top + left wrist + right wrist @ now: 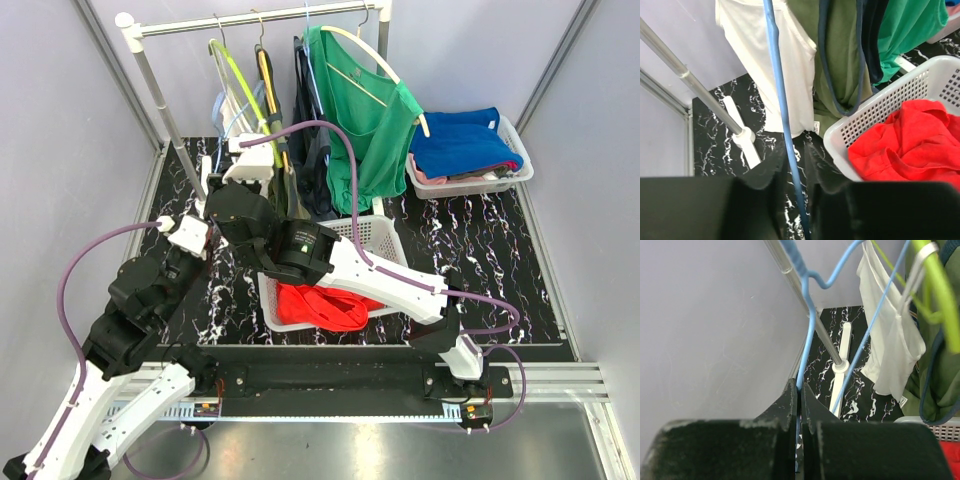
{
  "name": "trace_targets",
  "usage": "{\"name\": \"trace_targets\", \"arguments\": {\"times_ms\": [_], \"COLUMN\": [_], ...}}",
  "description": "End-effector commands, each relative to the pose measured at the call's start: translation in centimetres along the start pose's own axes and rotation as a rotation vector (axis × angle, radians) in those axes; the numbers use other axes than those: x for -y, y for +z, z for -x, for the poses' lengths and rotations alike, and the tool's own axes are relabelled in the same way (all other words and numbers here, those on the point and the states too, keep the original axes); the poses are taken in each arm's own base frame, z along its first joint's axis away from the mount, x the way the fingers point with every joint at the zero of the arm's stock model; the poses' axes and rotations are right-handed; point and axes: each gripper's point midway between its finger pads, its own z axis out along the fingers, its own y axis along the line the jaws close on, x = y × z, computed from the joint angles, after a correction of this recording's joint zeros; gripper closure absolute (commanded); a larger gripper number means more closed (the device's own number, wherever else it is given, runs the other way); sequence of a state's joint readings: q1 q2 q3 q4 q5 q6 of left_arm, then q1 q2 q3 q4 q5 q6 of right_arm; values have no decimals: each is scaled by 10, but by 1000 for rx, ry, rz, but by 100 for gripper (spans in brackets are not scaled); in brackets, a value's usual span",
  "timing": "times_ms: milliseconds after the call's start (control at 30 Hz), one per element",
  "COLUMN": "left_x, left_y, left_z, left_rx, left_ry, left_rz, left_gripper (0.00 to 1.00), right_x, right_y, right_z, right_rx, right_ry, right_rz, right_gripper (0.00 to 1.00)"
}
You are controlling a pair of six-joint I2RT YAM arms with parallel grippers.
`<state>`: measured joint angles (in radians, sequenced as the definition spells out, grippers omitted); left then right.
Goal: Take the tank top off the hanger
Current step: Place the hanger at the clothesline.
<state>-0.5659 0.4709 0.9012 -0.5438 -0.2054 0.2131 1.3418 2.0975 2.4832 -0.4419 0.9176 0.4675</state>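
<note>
- Plainly, the white tank top (790, 75) hangs with its long axis vertical and its hem down. It is just right of the rack's left post (685, 75), over the far left corner of the counter (715, 115).
- It appears to be carried by the lime-green hanger; one wire of the empty blue hanger slants down across its front.
- The left claw (795, 150) sits below the hem, so the garment lies up and ahead of it. Its jaws stand narrow around that wire, but I cannot tell whether they pinch it.
- The right claw (799, 386) is clenched on another stretch of the same hanger, off to the garment's left, close by the post. From there the fabric lies to the right and farther off.
- Judged so, the left claw is the nearer to the cloth. The right claw is about to let go of the empty blue hanger, handing it to the left claw.
- Farther right, a white basket (890, 105) holding a red garment (910, 140) stands just beside the hanging clothes.
</note>
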Motion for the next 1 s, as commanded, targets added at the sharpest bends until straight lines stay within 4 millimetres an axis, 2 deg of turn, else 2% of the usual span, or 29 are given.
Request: {"name": "trace_targets", "arguments": {"times_ms": [0, 33, 100, 267, 300, 400, 500, 533, 567, 600, 633, 667, 700, 733, 767, 867, 967], "left_x": [-8, -9, -13, -29, -33, -41, -47, -49, -50, -50, -52, -53, -55, -55, -56, -58, -60], "left_y": [-3, -3, -2, -5, -7, -16, -28, -31, -35, -38, -41, -44, -46, -46, -46, -39, -21], "left_z": [13, 12, 13, 3, 1, -5, -1, 2, 6, 9, 12, 12, 13, 12, 12, 14, 18], "left_rx": [53, 50, 55, 35, 29, 16, 38, 45, 57, 67, 75, 71, 75, 74, 73, 70, 49], "left_ry": [-12, -18, -27, -87, -101, -162, -201, -207, -212, -214, -220, -222, -227, -230, -231, -237, -237], "left_rz": [37, 44, 65, 168, 187, 236, 266, 270, 270, 270, 275, 282, 290, 295, 299, 308, 318], "left_gripper": [90, 93, 100, 100, 100, 100, 100, 100, 100, 100, 100, 100, 100, 100, 100, 100, 100], "right_x": [-2, -3, -5, -15, -18, -20, -15, -11, -12, -9, -5, -5, -2, 5, 8, 24, 39], "right_y": [-8, -9, -8, -12, -12, -17, -25, -24, -31, -33, -33, -42, -44, -44, -51, -62, -71], "right_z": [25, 24, 22, 22, 24, 31, 45, 37, 56, 60, 52, 74, 79, 71, 92, 108, 114], "right_rx": [46, 41, 32, 12, 19, 22, 41, 32, 64, 75, 68, 109, 123, 120, 162, 216, 237], "right_ry": [47, 44, 36, 6, 6, -24, -24, -42, -7, -12, -29, 15, 15, -3, 40, 61, 68], "right_rz": [-3, 6, 19, 87, 101, 139, 149, 143, 161, 161, 159, 177, 178, 163, 170, 151, 144], "right_gripper": [100, 100, 93, 66, 57, 45, 34, 32, 30, 28, 25, 24, 24, 24, 24, 25, 25]}}
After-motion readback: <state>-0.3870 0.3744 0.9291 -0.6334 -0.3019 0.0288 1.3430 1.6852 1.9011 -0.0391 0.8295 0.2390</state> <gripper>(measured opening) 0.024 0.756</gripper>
